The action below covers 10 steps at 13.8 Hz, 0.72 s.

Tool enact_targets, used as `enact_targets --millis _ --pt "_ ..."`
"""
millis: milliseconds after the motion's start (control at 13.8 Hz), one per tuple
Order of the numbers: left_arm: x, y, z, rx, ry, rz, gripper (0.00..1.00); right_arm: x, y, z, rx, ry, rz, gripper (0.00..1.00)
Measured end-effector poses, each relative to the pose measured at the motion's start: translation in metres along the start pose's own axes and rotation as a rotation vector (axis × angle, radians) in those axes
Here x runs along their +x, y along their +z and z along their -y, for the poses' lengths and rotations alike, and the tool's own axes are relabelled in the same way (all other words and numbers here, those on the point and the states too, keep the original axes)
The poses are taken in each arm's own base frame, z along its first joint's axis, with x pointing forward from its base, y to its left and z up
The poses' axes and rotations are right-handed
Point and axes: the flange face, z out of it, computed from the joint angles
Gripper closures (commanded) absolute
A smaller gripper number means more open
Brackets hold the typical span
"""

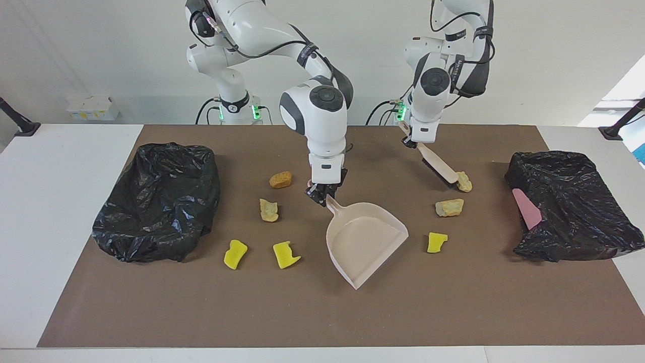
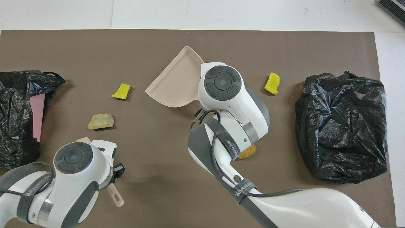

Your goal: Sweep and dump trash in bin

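Pink dustpan (image 1: pixel 367 241) is held above mid-mat, mouth angled toward the left arm's end, right gripper (image 1: pixel 321 194) clamped on its handle. Left gripper (image 1: pixel 412 141) grips a brush (image 1: pixel 439 169), bristle end touching a tan chunk (image 1: pixel 463 182). Other trash chunks are scattered on the brown mat (image 1: pixel 453 302) either side of the pan. Black bin bags (image 1: pixel 156 201) (image 1: pixel 574 206) sit at both tabletop ends.
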Motion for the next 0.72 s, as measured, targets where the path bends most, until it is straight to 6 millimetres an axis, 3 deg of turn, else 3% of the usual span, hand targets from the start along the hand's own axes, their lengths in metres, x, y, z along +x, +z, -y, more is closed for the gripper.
enact_targets --millis 361,723 --pt "0.048 0.006 0.042 0.018 -0.131 0.016 1.00 -0.009 0.002 -0.017 -0.001 -0.317 0.027 1.00" --pt "0.081 -0.023 0.081 0.002 -0.160 0.039 1.00 -0.012 0.003 -0.023 -0.050 -0.610 0.067 1.00"
